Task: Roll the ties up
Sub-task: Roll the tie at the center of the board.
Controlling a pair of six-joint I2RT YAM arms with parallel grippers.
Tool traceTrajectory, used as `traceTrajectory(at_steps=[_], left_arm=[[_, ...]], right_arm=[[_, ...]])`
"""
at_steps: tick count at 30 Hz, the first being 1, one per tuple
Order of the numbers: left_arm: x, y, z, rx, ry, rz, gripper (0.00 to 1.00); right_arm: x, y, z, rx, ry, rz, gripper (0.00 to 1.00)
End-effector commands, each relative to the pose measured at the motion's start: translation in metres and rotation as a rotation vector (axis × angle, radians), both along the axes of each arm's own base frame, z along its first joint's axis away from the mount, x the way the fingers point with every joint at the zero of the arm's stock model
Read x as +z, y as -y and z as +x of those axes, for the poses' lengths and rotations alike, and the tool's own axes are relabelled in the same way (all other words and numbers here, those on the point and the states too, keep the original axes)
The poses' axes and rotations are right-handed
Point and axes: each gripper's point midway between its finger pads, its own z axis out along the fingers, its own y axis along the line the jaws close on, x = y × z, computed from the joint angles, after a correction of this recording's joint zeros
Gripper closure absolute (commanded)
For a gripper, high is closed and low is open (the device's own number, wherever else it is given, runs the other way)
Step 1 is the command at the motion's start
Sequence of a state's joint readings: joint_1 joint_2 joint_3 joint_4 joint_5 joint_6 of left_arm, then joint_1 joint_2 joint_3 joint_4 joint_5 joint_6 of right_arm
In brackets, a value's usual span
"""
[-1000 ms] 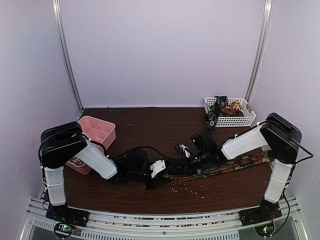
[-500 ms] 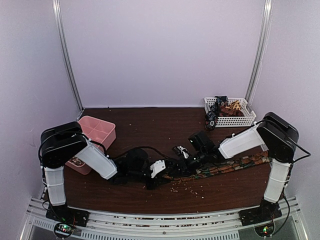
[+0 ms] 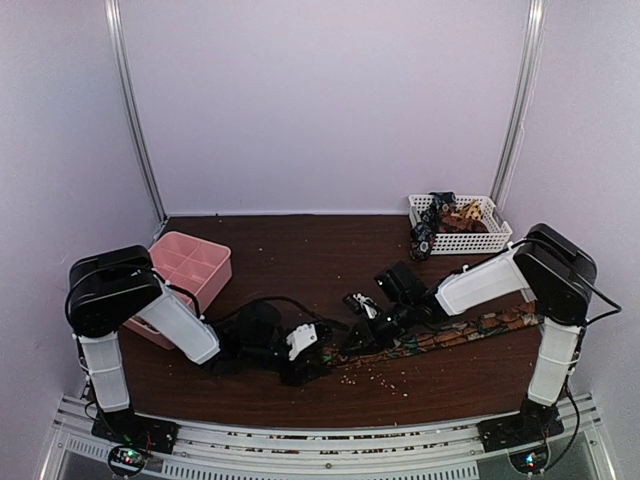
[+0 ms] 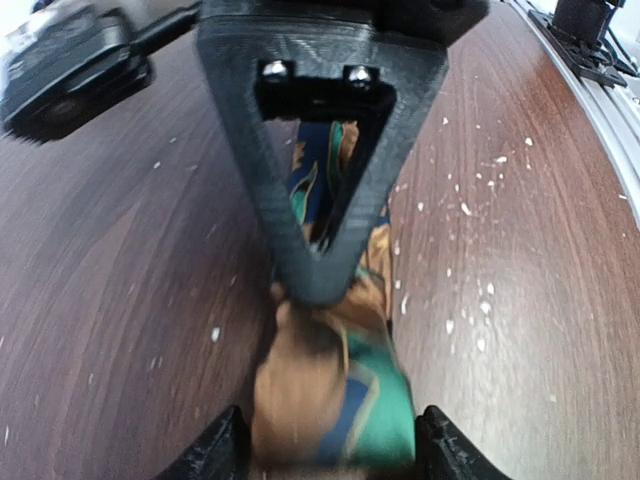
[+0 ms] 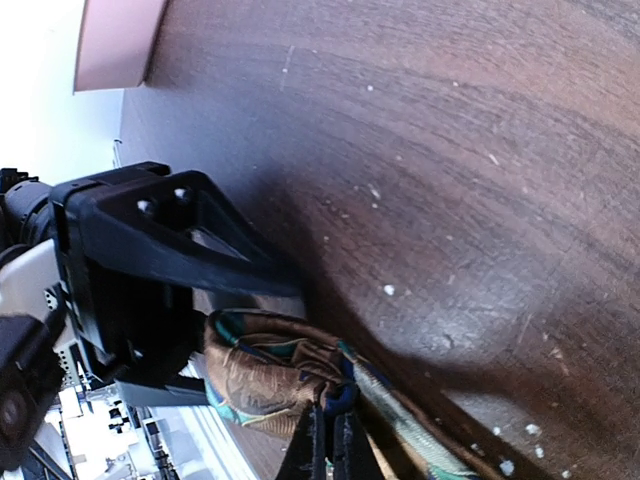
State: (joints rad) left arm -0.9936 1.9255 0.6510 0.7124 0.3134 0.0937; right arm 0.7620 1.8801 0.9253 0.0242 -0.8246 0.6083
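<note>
A brown, green and blue patterned tie (image 3: 455, 334) lies stretched across the near right of the table. Its left end is bunched into a small fold (image 4: 330, 390) between my two grippers. My left gripper (image 3: 303, 352) is opening with that fold between its jaws, which are on both sides of it in the left wrist view (image 4: 332, 452). My right gripper (image 3: 358, 335) is shut on the tie just beside the fold (image 5: 332, 440); its black triangular finger (image 4: 320, 240) shows in the left wrist view. More ties sit in the white basket (image 3: 462, 243).
A pink compartment box (image 3: 190, 262) stands at the left, beside my left arm. Pale crumbs (image 3: 380, 376) are scattered on the brown table in front of the tie. The table's metal front rail (image 3: 320, 440) is in front of the grippers.
My left arm has drawn back to the left and nearer the front edge. My right gripper has stayed almost in place.
</note>
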Motion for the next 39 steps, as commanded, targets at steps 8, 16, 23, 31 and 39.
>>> traceTrajectory(at_steps=[8,16,23,31,39], left_arm=[[0.012,-0.014,0.005,0.115,-0.015,-0.148,0.41],[0.027,0.007,0.009,0.095,-0.043,-0.230,0.44],[0.039,0.030,0.001,0.022,-0.062,-0.266,0.60],[0.027,0.044,0.005,0.022,-0.089,-0.255,0.64],[-0.001,0.047,0.002,0.011,-0.143,-0.188,0.60]], right_arm=[[-0.032,0.018,0.001,-0.020,0.032,-0.114,1.00],[-0.036,0.020,0.000,-0.032,0.030,-0.114,1.00],[-0.039,0.020,0.000,-0.034,0.027,-0.118,1.00],[-0.038,0.018,0.001,-0.048,0.026,-0.108,1.00],[-0.039,0.020,0.001,-0.062,0.022,-0.112,1.00]])
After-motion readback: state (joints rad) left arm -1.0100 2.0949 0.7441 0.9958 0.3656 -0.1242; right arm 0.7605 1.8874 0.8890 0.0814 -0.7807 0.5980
